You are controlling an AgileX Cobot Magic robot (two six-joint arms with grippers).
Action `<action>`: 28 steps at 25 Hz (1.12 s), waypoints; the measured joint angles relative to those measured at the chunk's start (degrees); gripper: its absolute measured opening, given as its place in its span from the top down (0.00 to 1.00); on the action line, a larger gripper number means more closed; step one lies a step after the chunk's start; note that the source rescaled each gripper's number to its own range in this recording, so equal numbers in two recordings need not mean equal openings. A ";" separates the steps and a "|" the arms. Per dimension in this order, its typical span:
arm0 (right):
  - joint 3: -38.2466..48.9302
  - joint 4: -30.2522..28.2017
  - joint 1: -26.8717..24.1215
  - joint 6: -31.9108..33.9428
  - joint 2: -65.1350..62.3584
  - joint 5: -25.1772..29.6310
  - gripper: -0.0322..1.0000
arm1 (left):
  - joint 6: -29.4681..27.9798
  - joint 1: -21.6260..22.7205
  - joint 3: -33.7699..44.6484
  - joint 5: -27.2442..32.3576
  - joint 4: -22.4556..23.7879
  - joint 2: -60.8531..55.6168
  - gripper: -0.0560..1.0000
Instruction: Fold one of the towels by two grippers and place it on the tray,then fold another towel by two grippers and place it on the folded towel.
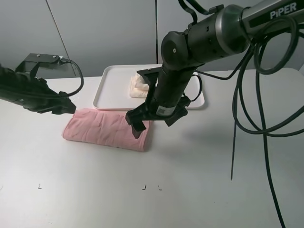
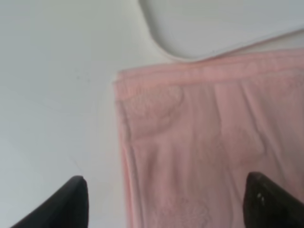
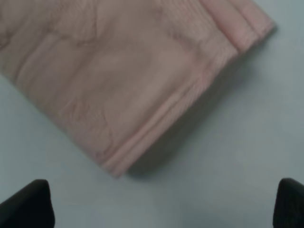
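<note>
A pink towel lies folded into a long strip on the white table, just in front of the white tray. A folded cream towel lies in the tray, partly hidden by my right arm. My left gripper is open and empty at the pink towel's far left corner; the left wrist view shows that corner between its spread fingertips. My right gripper is open and empty over the towel's right end. The right wrist view shows that end and the fingertips over bare table.
The tray's rounded corner lies right beside the pink towel's far edge. Black cables hang from my right arm over the right side of the table. Small black marks sit near the table's front edge.
</note>
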 joint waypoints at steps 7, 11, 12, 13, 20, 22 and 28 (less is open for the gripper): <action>0.00 3.02 -0.04 -1.75 0.00 1.24 0.00 | -28.14 0.35 -12.46 16.38 24.02 7.54 0.07; 0.00 3.00 -0.04 -1.85 0.00 1.33 0.00 | -32.20 0.35 -18.45 23.15 26.12 12.82 0.07; 0.00 3.00 -0.04 -1.85 0.00 1.33 0.00 | -32.58 0.35 -19.52 24.05 26.24 14.15 0.07; 0.00 3.00 -0.04 -1.85 0.00 1.45 0.00 | -32.84 0.35 -20.10 24.78 26.35 15.34 0.07; 0.00 3.15 -0.27 -1.85 0.00 1.45 0.00 | -34.66 0.35 -21.02 24.19 27.86 19.37 0.07; 0.00 3.15 -0.27 -1.98 0.00 1.45 0.00 | -36.41 0.35 -21.04 23.89 29.35 20.44 0.07; 0.00 3.15 -0.27 -2.43 0.00 1.45 0.00 | -39.07 0.35 -21.14 23.87 30.83 22.76 0.07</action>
